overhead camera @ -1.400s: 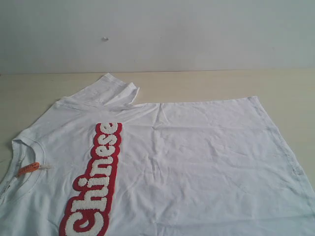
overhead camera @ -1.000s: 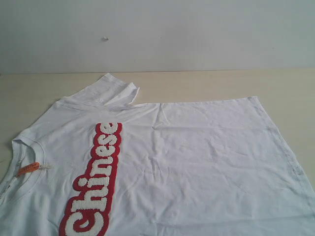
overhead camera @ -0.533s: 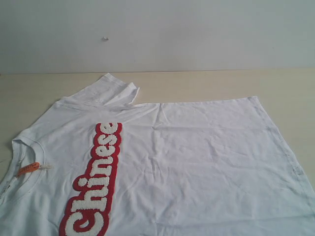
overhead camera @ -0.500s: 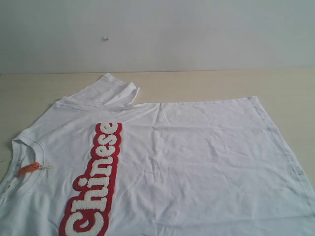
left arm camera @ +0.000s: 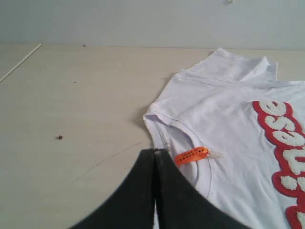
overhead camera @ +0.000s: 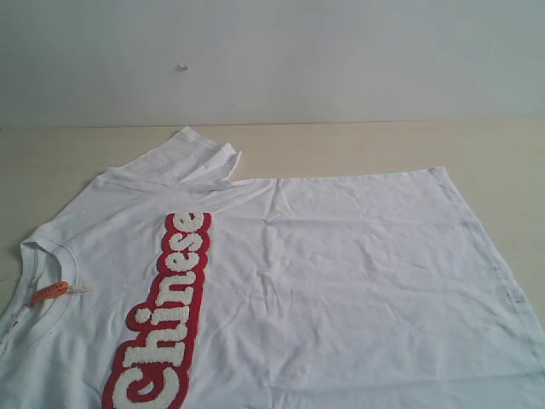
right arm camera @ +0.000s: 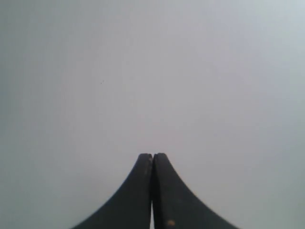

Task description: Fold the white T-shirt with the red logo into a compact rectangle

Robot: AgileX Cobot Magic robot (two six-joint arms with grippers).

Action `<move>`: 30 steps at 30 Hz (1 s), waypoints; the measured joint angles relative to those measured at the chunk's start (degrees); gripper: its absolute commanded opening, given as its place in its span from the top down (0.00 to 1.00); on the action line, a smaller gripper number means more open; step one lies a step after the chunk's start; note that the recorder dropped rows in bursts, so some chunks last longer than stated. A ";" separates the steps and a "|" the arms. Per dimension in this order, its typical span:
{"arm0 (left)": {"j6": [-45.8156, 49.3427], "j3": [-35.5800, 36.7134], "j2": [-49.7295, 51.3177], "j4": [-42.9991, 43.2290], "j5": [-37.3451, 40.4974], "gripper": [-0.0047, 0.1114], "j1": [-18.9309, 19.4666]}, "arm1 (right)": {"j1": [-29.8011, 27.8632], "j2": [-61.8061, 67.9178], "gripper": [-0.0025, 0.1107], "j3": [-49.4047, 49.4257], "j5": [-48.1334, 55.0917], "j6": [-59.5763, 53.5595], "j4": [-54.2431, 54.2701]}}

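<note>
The white T-shirt (overhead camera: pixel 341 281) lies spread flat on the table, collar (overhead camera: pixel 25 256) at the left, one sleeve (overhead camera: pixel 192 158) bunched at the back. The red logo (overhead camera: pixel 166 315) with white letters runs across its chest. A small orange tag (overhead camera: pixel 48 292) sits at the neck. In the left wrist view my left gripper (left arm camera: pixel 155 151) is shut with nothing in it, hovering by the collar (left arm camera: pixel 164 126) next to the orange tag (left arm camera: pixel 191 155). My right gripper (right arm camera: pixel 153 155) is shut and empty, facing only a blank grey wall. Neither gripper shows in the exterior view.
The beige table (overhead camera: pixel 341 149) meets a pale wall (overhead camera: pixel 272 60) at the back. A thin white stick (left arm camera: pixel 21 62) and a small dark speck (left arm camera: pixel 59 137) lie on the table left of the shirt in the left wrist view.
</note>
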 measured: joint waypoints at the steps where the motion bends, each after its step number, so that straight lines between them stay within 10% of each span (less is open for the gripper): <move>1: 0.00 0.00 0.00 0.00 0.00 0.96 0.00 | 0.00 0.00 0.98 0.00 -0.09 0.30 0.00; 21: 0.00 0.00 0.00 0.00 -0.44 0.96 0.00 | 0.00 0.00 0.98 0.00 0.08 9.47 1.39; 30: 0.00 0.00 0.00 -1.93 -15.40 0.96 0.00 | 0.00 0.00 0.98 0.00 0.08 10.65 1.39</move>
